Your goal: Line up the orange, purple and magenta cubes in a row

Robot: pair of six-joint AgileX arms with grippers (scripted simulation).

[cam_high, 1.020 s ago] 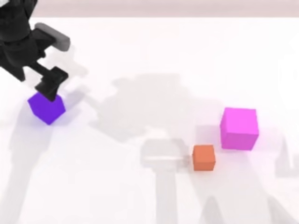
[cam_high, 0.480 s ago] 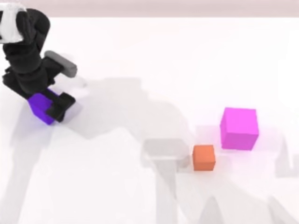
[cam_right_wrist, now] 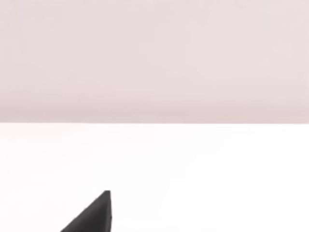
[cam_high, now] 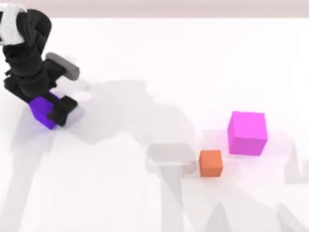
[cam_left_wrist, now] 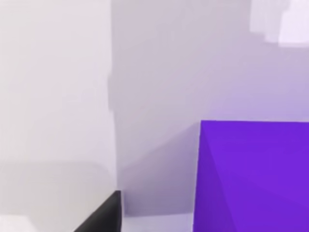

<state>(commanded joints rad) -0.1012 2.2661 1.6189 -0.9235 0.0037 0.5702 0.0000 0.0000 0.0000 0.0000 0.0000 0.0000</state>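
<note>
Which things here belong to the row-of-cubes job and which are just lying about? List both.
Job: purple cube under the left gripper; orange cube; magenta cube.
Lying about: nothing, only the white table.

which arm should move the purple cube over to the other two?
Left. Its gripper is already down around the purple cube at the table's left; the right arm is out of the top view.
</note>
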